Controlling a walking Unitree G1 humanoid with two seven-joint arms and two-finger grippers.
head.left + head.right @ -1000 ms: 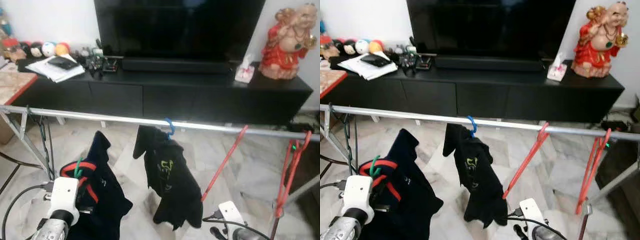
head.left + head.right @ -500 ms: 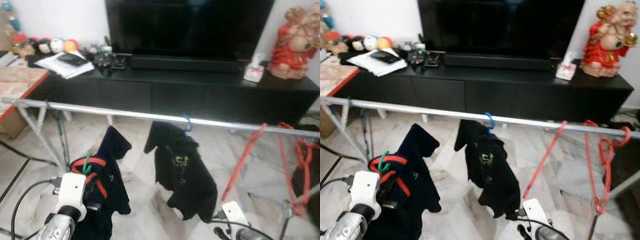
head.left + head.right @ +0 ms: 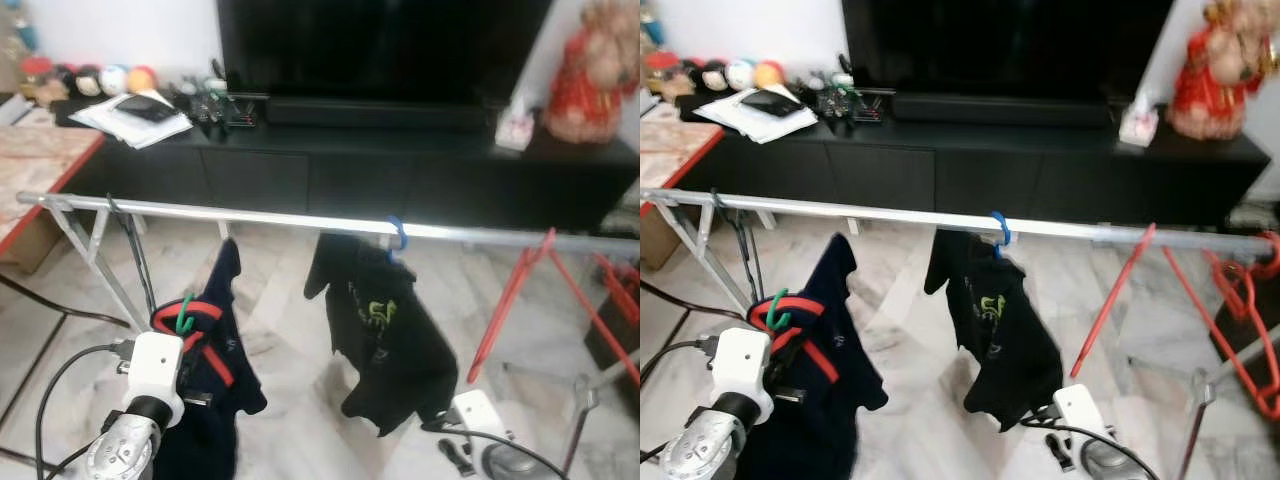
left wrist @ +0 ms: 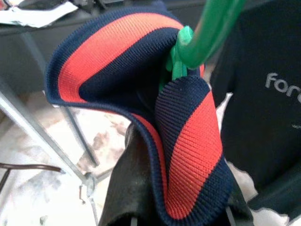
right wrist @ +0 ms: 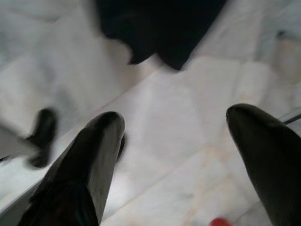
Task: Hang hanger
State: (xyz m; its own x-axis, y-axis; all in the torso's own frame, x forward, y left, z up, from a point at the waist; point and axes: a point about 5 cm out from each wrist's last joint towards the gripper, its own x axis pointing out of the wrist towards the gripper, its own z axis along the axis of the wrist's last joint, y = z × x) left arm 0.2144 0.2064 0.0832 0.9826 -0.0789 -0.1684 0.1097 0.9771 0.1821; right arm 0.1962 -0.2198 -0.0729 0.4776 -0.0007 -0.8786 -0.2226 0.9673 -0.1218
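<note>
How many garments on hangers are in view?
2: a black shirt hanging on the rail by a blue hook, and a navy-red garment at the left hand, below the rail.

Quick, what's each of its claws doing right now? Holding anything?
Left gripper: shut on the green hanger that carries the navy and red shirt.
Right gripper: open, holding nothing, low over the marble floor.

Before you, a silver rail (image 3: 250, 217) spans the view above the marble floor (image 3: 290, 330). It carries a black shirt (image 3: 385, 330) on a blue hanger (image 3: 398, 236), with red hangers (image 3: 1240, 300) toward your right, one leaning aslant.
</note>
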